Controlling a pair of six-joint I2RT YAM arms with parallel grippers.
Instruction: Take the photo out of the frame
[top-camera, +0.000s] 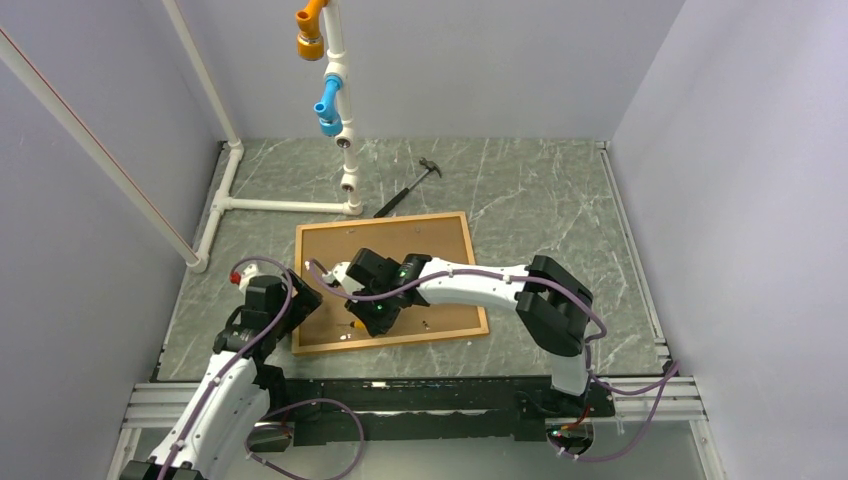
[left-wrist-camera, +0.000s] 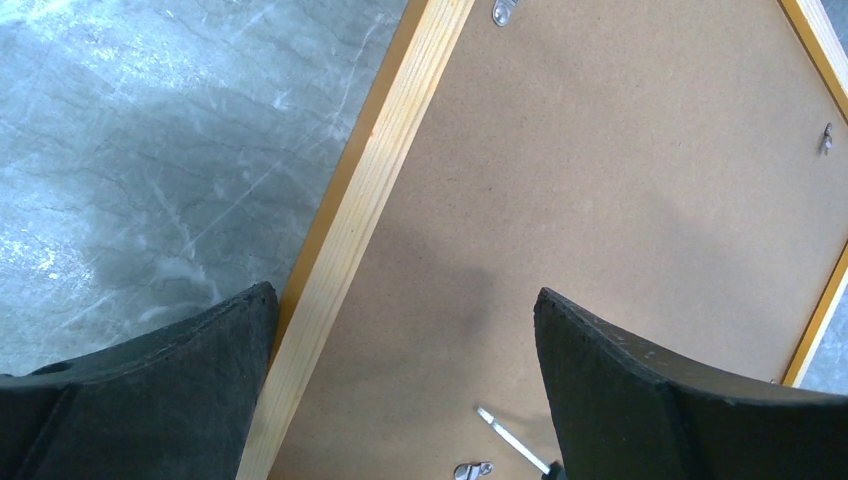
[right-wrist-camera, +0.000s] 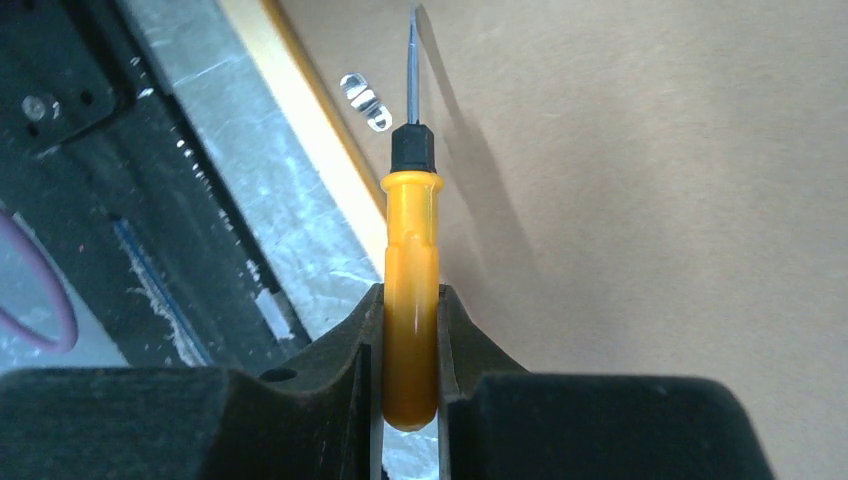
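The frame (top-camera: 380, 221) lies face down on the table, its thin orange border around the brown board back (top-camera: 430, 245) of the photo. The photo's picture side is hidden. My right gripper (right-wrist-camera: 410, 300) is shut on the handle of an orange screwdriver (right-wrist-camera: 410, 260). The blade tip hovers over the board (right-wrist-camera: 650, 200), close to a metal clip (right-wrist-camera: 365, 100) by the near rail (right-wrist-camera: 310, 130). My left gripper (left-wrist-camera: 402, 295) is open above the frame's left wooden rail (left-wrist-camera: 350, 260), with nothing between its fingers. The screwdriver tip (left-wrist-camera: 510, 440) and a clip (left-wrist-camera: 472, 469) show under it.
A dark hammer (top-camera: 410, 187) lies just behind the frame. A white pipe structure (top-camera: 290, 205) stands at the back left, with a blue fitting (top-camera: 328, 105) and an orange fitting (top-camera: 310, 30). Walls close in the table on three sides.
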